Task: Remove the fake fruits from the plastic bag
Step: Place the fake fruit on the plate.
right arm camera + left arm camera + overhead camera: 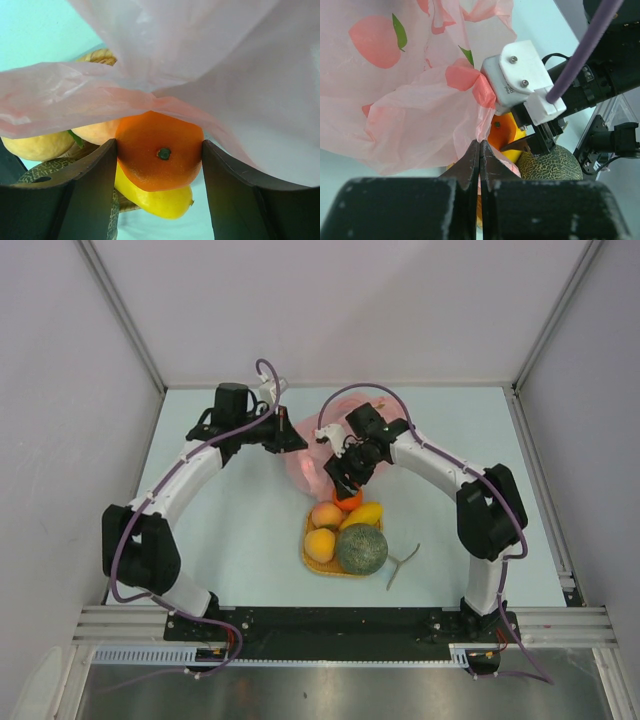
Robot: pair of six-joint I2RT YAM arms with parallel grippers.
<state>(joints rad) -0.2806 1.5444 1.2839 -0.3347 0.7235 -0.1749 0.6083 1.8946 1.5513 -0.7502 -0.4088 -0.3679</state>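
Plastic bag (pixel 410 100), pinched in the left end effector (pixel 479 146), drapes over the orange fruit (pixel 150 167) the right end effector (pixel 159 148) clamps.

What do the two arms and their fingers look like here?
The left arm and right arm have white curved shells and black joint housings, each trailed by a purple cable. The left gripper has black, scuffed wedge fingers; the right gripper has dark flat fingers and a white block with two screws.

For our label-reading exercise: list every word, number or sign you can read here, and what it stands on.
Nothing can be read.
On the white block: a small dark mark, too blurred to read.
On the bag: printed peaches only, no words.
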